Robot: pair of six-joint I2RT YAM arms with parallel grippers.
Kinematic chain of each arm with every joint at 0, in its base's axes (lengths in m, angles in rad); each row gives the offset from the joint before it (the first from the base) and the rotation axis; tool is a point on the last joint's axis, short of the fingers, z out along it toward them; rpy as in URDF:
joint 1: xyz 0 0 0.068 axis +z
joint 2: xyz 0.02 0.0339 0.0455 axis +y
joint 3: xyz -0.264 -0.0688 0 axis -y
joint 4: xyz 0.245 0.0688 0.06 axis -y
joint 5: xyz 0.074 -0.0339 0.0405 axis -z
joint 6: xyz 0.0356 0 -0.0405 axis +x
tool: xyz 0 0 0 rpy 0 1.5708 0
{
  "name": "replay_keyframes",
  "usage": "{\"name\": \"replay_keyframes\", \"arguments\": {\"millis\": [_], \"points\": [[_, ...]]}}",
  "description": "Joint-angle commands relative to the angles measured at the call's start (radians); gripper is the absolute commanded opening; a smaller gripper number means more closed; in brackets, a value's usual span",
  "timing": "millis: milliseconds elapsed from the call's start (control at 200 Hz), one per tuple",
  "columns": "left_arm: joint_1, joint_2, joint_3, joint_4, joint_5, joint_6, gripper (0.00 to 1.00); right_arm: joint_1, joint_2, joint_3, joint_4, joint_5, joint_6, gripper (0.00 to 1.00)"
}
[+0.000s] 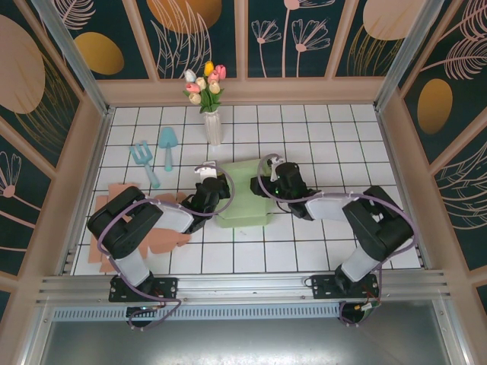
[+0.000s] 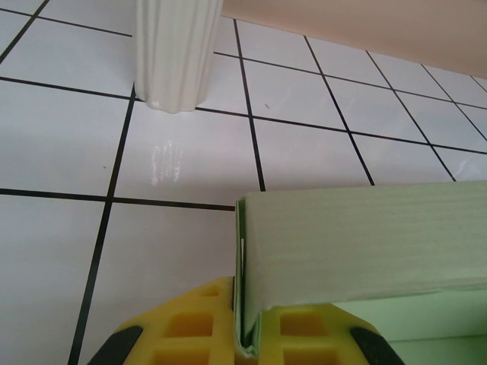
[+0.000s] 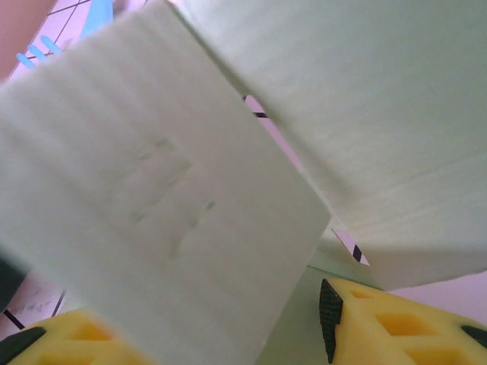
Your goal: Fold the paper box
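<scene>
Dark floral wall panels enclose a white tiled table (image 1: 319,144) with black grid lines. Two black arms reach in from the near edge and meet at the one pale green paper box (image 1: 245,199), which lies near the table's middle with its flaps partly raised. The left gripper (image 1: 207,192) sits at the box's left side, its yellow fingers (image 2: 190,331) pinched tight on the edge of a folded flap. The right gripper (image 1: 272,176) is at the far right corner with its jaws standing apart, and a flap lies across the gap (contact cannot be told). Behind the box stands one white ribbed vase (image 1: 213,125) of tulips (image 1: 204,82). To the left lie two blue tools, a fork (image 1: 143,161) and a trowel (image 1: 167,147). Peach paper sheets (image 1: 122,199) are partly hidden under the left arm.
</scene>
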Motion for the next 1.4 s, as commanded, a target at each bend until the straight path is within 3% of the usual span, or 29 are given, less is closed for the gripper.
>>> {"name": "replay_keyframes", "arguments": {"millis": [0, 275, 390, 475, 591, 846, 956, 1146, 1396], "points": [[-0.005, 0.029, -0.024, -0.033, -0.014, 0.012, 0.00, 0.042, -0.097, -0.001, -0.133, 0.136, -0.066, 0.54], [-0.005, -0.004, -0.030, -0.011, -0.029, 0.081, 0.00, 0.081, -0.274, -0.011, -0.334, 0.282, -0.093, 0.54], [-0.004, -0.017, -0.043, -0.001, -0.045, 0.104, 0.00, 0.088, -0.372, 0.040, -0.467, 0.432, -0.121, 0.54], [-0.005, -0.017, -0.068, 0.030, -0.042, 0.118, 0.00, 0.085, -0.455, 0.062, -0.544, 0.535, -0.185, 0.56], [-0.004, -0.061, -0.115, 0.099, -0.007, 0.143, 0.00, 0.074, -0.515, 0.074, -0.600, 0.578, -0.327, 0.58], [-0.005, -0.110, -0.228, 0.252, 0.085, 0.189, 0.00, 0.064, -0.510, 0.000, -0.522, 0.291, -0.562, 0.58], [-0.005, -0.136, -0.281, 0.329, 0.117, 0.202, 0.00, 0.064, -0.498, -0.032, -0.471, 0.286, -0.572, 0.57], [-0.005, -0.148, -0.280, 0.309, 0.100, 0.212, 0.00, 0.063, -0.498, -0.063, -0.466, 0.273, -0.599, 0.57], [-0.004, -0.140, -0.275, 0.322, 0.123, 0.203, 0.00, 0.065, -0.453, -0.091, -0.403, 0.144, -0.635, 0.56]]}}
